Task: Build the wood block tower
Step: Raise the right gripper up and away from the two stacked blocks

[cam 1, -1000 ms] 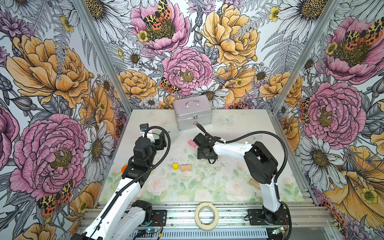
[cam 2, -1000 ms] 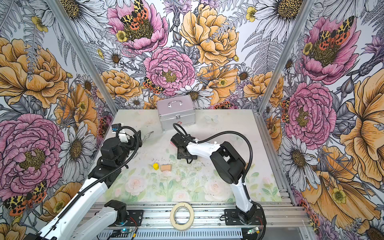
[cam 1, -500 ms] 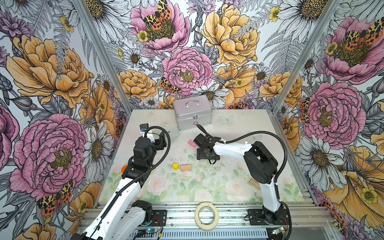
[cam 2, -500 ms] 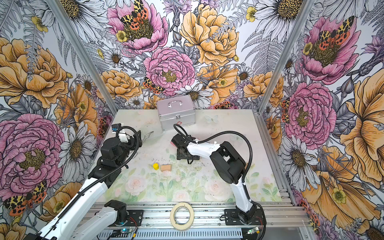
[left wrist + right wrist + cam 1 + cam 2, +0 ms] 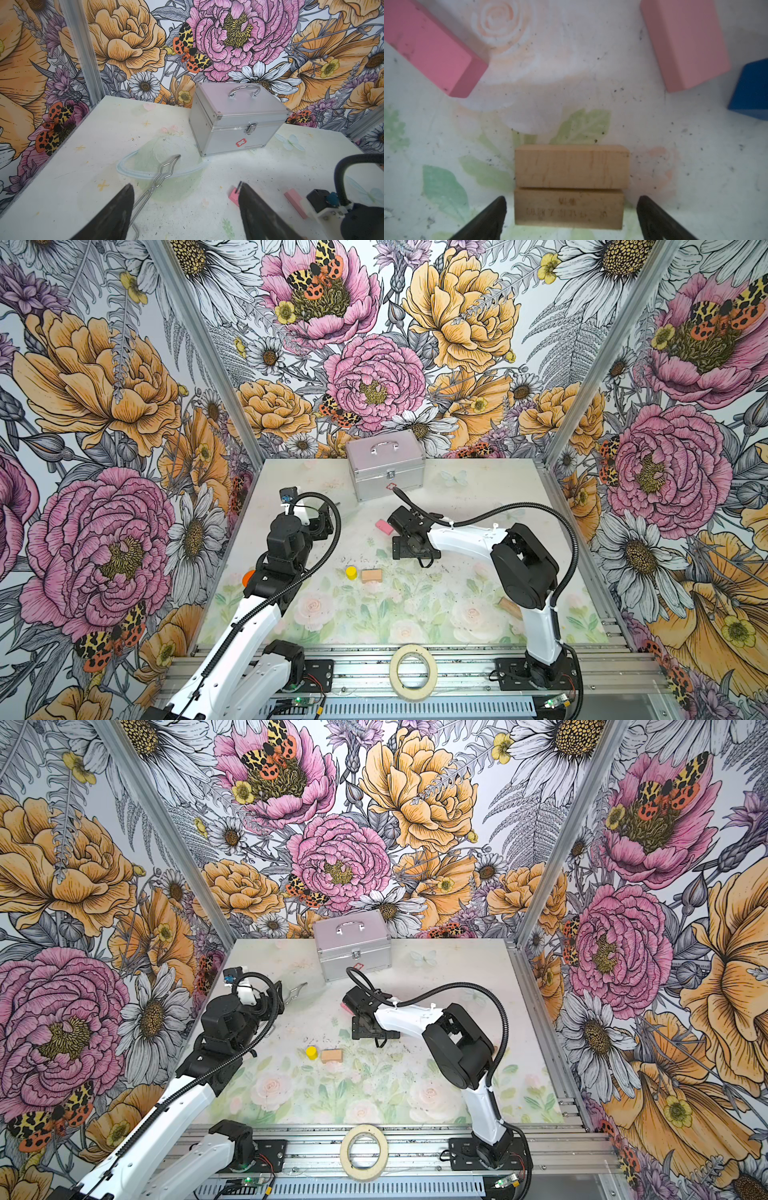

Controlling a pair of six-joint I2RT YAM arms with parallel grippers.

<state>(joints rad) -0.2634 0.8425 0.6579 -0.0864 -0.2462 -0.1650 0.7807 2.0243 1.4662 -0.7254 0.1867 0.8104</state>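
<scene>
In the right wrist view two tan bricks lie tight along their long sides; the plain one (image 5: 571, 166) is farther out, and the stamped one (image 5: 569, 207) sits between the tips of my open right gripper (image 5: 572, 199), with a gap on each side. Whether they are stacked I cannot tell. Beyond them lie two pink bricks (image 5: 431, 47) (image 5: 685, 43) and a blue block (image 5: 749, 89). In a top view the right wrist (image 5: 409, 539) hides this group except one pink brick (image 5: 383, 526). A yellow cylinder (image 5: 351, 572) and a third tan brick (image 5: 371, 576) lie mid-table. My left gripper (image 5: 185, 187) hovers open and empty.
A silver case (image 5: 385, 466) stands at the back. Metal tongs (image 5: 162, 172) rest on the tabletop in front of the left gripper. A tape roll (image 5: 412, 672) lies on the front rail. A tan wooden piece (image 5: 509, 608) lies behind the right arm.
The right gripper's jaws have opened wider around the tan brick. Both arms have stayed almost where they were.
</scene>
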